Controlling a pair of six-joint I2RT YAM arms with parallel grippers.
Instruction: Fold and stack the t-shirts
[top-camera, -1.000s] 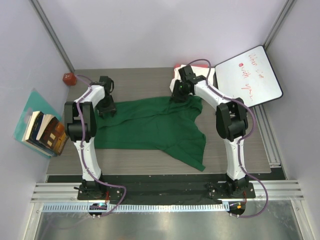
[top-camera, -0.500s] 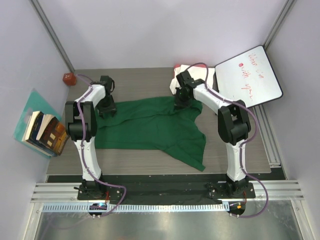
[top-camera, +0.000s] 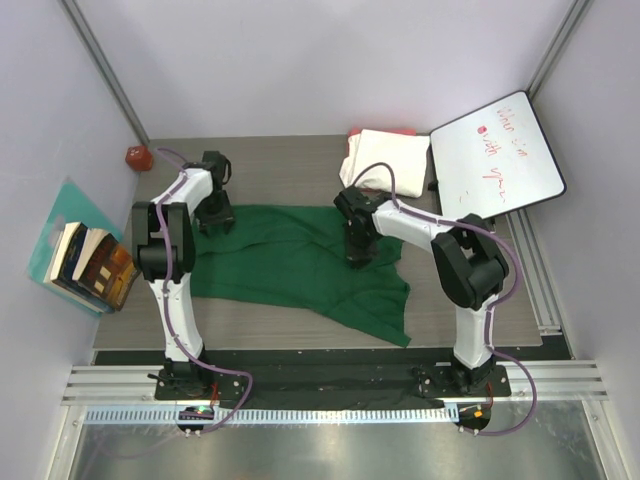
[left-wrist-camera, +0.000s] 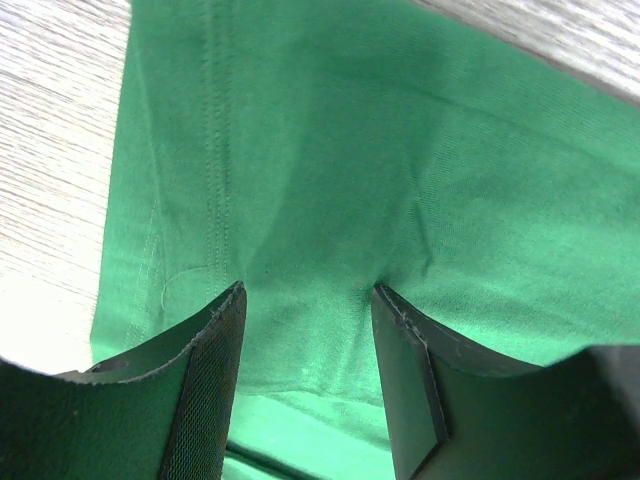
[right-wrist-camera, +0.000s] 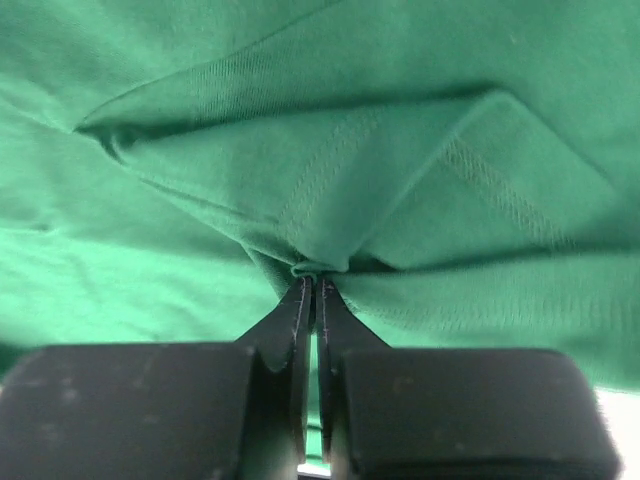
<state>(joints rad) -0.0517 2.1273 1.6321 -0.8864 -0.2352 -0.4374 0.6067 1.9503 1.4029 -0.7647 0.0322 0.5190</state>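
The green t-shirt (top-camera: 300, 255) lies spread and rumpled on the surface (top-camera: 280, 160), to the left of the whiteboard (top-camera: 497, 150). The right claw (right-wrist-camera: 308, 290) is clamped on a fold at the shirt's end nearer the whiteboard. The left claw (left-wrist-camera: 308, 300) stands apart, its tips on the shirt's end farthest from the whiteboard. The cream t-shirt (top-camera: 388, 160) sits folded just beside the whiteboard.

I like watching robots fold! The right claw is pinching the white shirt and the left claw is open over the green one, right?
Not quite. The right wrist view shows the right claw pinching the green shirt, not the white shirt lying at the back. The left claw is open over the green shirt.
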